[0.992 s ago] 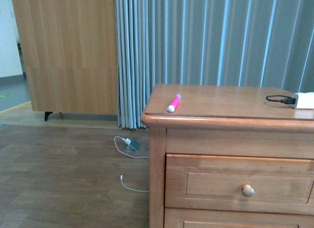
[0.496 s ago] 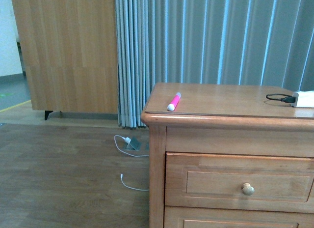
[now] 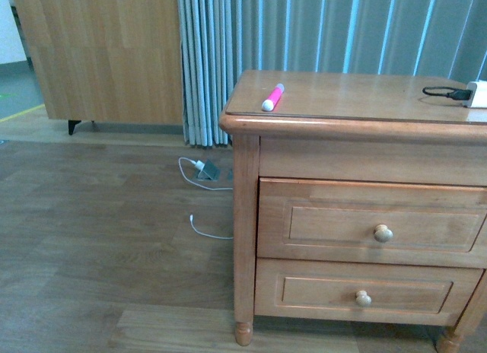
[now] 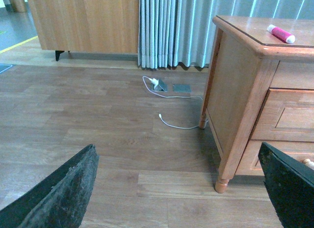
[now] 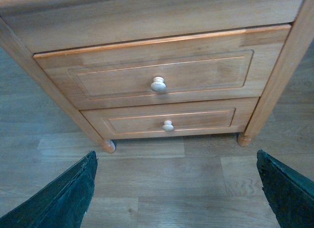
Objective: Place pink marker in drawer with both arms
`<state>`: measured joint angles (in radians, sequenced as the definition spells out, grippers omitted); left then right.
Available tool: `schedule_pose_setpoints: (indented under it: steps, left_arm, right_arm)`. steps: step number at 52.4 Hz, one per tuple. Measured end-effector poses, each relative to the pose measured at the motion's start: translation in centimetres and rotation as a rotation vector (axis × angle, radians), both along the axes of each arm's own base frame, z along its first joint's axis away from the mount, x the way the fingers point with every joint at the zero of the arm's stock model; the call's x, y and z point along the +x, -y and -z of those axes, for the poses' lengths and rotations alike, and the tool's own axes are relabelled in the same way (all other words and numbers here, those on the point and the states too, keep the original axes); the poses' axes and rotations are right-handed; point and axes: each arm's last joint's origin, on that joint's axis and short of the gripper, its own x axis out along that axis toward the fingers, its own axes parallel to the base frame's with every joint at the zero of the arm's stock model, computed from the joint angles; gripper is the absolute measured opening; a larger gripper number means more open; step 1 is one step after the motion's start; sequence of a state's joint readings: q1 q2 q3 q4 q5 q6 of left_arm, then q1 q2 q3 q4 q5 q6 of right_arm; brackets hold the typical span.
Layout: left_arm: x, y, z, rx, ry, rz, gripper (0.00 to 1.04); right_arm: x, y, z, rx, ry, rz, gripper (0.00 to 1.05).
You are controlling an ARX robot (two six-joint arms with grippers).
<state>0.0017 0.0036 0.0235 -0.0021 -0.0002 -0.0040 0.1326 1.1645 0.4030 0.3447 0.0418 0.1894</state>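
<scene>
On honey-brown wooden cabinet counter (image 3: 358,94), near front left corner, lies slim hot-pink marker (image 3: 272,97). Below, topmost framed-panel wooden drawer (image 3: 335,224) closed. Spread wide, released, empty: left fingers (image 4: 54,198), right fingers (image 5: 59,198).

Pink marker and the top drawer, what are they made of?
The pink marker looks like smooth plastic: its hot-pink colour is even, and it has a whitish cap end. The drawer looks like varnished wood: it is honey-brown with faint grain lines, a framed panel and a round knob that also looks wooden. Whether it is solid wood or veneer cannot be told.
</scene>
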Motion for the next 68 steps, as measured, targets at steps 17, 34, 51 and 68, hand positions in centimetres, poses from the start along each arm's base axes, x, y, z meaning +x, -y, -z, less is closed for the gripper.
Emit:
schedule_pose_setpoints:
  steps: [17, 34, 51, 68]
  left_arm:
    - [0.0, 0.0, 0.0, 0.0, 0.0, 0.0, 0.99]
    - [0.0, 0.0, 0.0, 0.0, 0.0, 0.0, 0.99]
    - [0.0, 0.0, 0.0, 0.0, 0.0, 0.0, 0.99]
    - [0.0, 0.0, 0.0, 0.0, 0.0, 0.0, 0.99]
  right_arm:
    - [9.5, -2.8, 5.2, -0.024, -0.144, -0.044, 0.96]
    - [15.8, -5.0, 8.1, -0.107, -0.092, -0.025, 0.96]
    - [19.6, -4.1, 10.1, -0.115, -0.1, 0.028, 0.96]
    - [20.3, -3.4, 11.2, -0.135, -0.127, 0.034, 0.96]
